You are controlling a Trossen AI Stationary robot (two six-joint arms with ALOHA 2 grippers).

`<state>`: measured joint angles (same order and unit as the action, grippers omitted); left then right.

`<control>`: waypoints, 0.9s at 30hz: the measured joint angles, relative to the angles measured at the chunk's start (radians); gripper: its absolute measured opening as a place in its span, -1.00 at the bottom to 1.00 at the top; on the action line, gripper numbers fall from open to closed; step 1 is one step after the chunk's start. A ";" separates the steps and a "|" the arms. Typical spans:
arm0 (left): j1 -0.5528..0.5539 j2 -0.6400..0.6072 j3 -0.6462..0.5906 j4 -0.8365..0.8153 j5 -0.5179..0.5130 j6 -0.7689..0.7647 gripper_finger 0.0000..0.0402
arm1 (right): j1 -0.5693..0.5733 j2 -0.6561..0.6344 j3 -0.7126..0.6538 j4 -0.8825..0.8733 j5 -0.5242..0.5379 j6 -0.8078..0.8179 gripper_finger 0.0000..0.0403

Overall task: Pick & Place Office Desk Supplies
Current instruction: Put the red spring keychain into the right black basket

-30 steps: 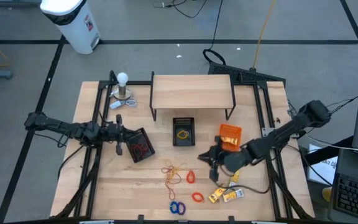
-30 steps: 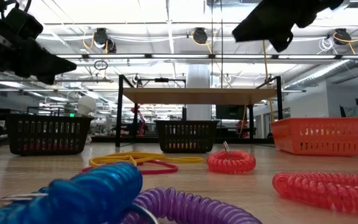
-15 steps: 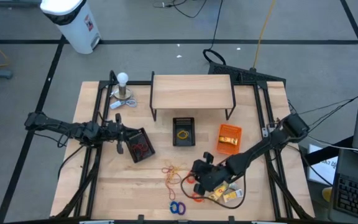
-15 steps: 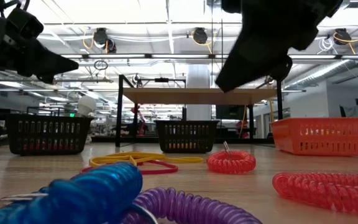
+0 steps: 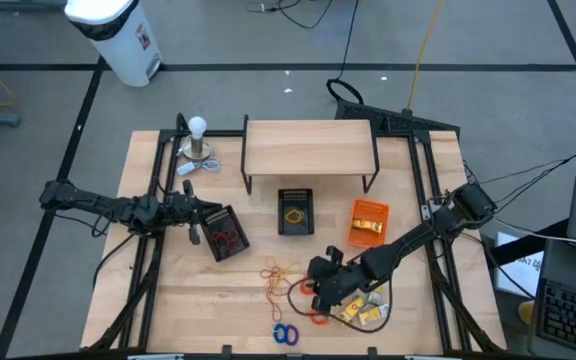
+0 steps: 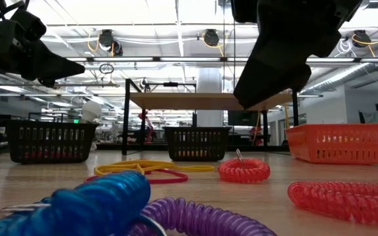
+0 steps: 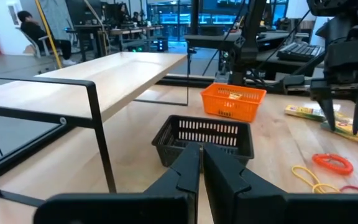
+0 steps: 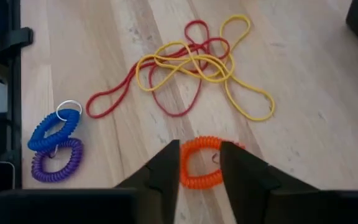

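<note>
My right gripper hangs open above the table, tilted down. Its fingers stand on either side of an orange coil ring without touching it; the low view shows the gripper well clear of the wood. Beyond the ring lies a tangle of yellow and red rubber bands, and a blue and a purple coil ring lie flat toward the near edge. A second orange ring and yellow packets lie beside the arm. My left gripper waits shut by the left black bin.
A black mesh bin and an orange bin stand mid-table in front of a wooden shelf. A white bulb on a metal base stands at the far left. Bare wood lies left of the rubber bands.
My right gripper has swung from beside the orange bin toward the table's left and near edge, and has come down and tipped further downward. It now hangs over the orange coil ring by the rubber bands. Nothing on the table has moved.
</note>
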<state>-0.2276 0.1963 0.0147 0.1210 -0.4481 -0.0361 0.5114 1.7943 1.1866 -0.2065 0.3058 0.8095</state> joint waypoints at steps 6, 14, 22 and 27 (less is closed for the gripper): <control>0.000 0.000 0.000 -0.013 0.001 0.035 -0.88 | -0.007 0.000 0.000 0.030 -0.021 0.015 -0.01; 0.000 0.000 0.000 -0.021 0.001 0.058 -0.88 | -0.020 0.018 0.000 -0.054 -0.005 0.170 0.08; 0.000 0.000 0.000 -0.021 -0.009 0.093 -0.88 | -0.035 0.093 -0.002 -0.047 -0.023 0.204 0.04; 0.000 0.000 0.000 -0.020 -0.025 0.094 -0.88 | -0.033 0.120 -0.002 -0.054 -0.048 0.209 0.03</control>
<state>-0.2276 0.1959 0.0151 0.1005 -0.4730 0.0574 0.4787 1.9142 1.1851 -0.2601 0.2575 1.0188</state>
